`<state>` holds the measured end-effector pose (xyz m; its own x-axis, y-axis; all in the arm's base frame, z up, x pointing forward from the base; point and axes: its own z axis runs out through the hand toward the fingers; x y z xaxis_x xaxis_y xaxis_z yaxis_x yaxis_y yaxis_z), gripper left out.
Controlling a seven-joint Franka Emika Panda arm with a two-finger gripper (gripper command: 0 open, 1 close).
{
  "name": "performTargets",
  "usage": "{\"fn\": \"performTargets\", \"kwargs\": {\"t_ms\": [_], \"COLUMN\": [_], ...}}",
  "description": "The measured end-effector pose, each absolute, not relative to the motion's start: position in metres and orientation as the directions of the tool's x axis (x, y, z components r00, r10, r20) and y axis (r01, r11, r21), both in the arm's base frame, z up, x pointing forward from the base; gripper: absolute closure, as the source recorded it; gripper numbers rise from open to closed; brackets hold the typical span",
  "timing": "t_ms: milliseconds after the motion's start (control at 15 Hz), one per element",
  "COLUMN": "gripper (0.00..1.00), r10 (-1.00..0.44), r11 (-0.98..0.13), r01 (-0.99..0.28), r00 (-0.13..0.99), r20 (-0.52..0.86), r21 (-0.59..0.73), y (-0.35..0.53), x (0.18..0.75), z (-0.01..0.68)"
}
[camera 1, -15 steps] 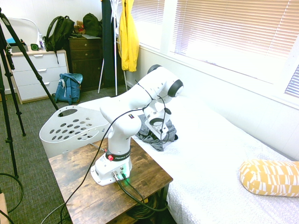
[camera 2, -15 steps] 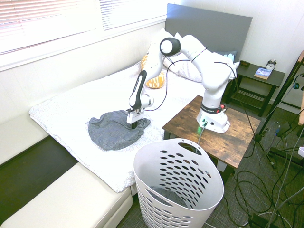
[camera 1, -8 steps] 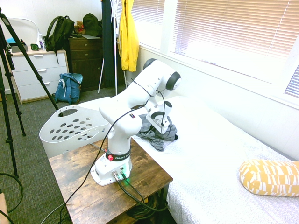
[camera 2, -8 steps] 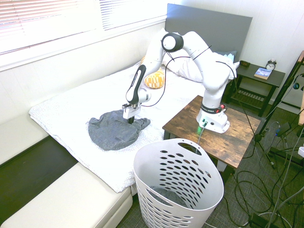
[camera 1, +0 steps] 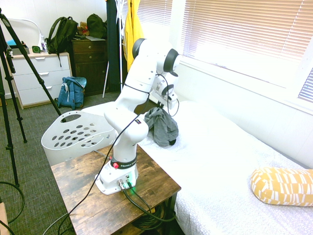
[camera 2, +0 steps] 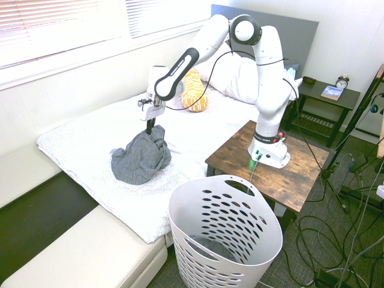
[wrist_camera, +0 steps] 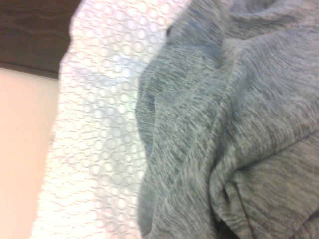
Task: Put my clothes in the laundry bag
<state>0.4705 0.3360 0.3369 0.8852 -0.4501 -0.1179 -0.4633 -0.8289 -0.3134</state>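
jaws pinched shut on the clothes (camera 2: 141, 157); gripper (camera 2: 150, 123) holds them above the bed (camera 2: 84, 141), hem dragging on it; lift step in hand; next, a swing over to the laundry bag (camera 2: 225, 237).

Clothes over the bed, basket on the floor

The clothes (camera 2: 141, 157) hang above the bed (camera 2: 90, 141) (hem touching); the laundry bag (camera 2: 225, 234) stands beside the counter (camera 2: 273, 165).

Heathered cloth clothes (wrist_camera: 239, 129) (soft, matt)
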Motion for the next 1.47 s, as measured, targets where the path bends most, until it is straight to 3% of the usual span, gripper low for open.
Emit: {"fn": "performTargets", "kwargs": {"t_ms": [400, 733, 933, 1267, 1333, 1467], "gripper": [1.0, 1.0, 1.0, 1.0, 0.0, 0.0], "r10": [-0.317, -0.205, -0.143, -0.128, -0.12, -0.085], "r11": [-0.889, -0.914, -0.941, -0.978, -0.982, -0.991], "r01": [-0.311, -0.171, -0.099, -0.124, -0.118, -0.083], "r00": [0.948, 0.977, 0.983, 0.992, 0.993, 0.996], "r20": [-0.039, 0.056, 0.112, 0.016, 0.003, 0.011], "r21": [-0.337, -0.368, -0.324, -0.167, -0.149, -0.104], "y": [0.443, 0.432, 0.432, 0.445, 0.443, 0.438], "x": [0.315, 0.091, -0.029, -0.064, -0.072, -0.097], "z": [0.547, 0.709, 0.689, 0.511, 0.484, 0.431]}}
